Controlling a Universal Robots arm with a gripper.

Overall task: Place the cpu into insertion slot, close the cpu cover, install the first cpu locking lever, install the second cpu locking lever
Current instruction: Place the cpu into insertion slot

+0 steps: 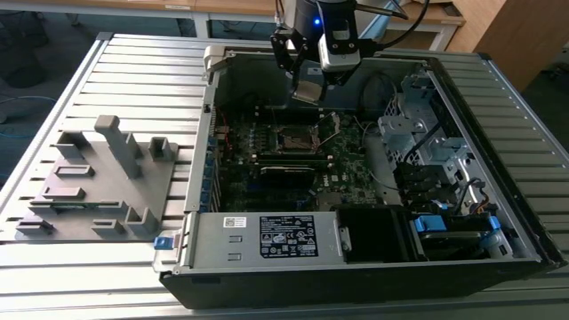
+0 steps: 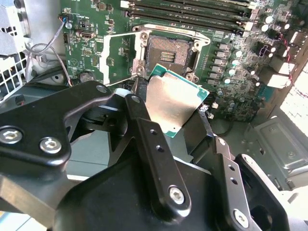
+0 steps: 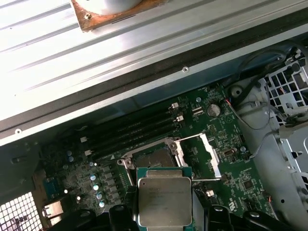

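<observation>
The gripper (image 2: pixel 172 105) has the cpu (image 2: pixel 175 94) pinched: black fingers (image 2: pixel 141 94) press on two opposite edges, spread no wider than the chip. The second wrist view shows that grip, with the chip tilted near the bare insertion slot (image 2: pixel 169 52) and the cpu cover (image 2: pixel 138 50) swung open beside it. The first wrist view gives the chip's grey metal face. The exterior view adds height — the gripper hangs above the motherboard (image 1: pixel 356 187), chip clear of the slot.

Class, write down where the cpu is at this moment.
In the second wrist view the cpu is gripped in the hand. It hangs above the green board, beside the open socket and not yet in it.
</observation>
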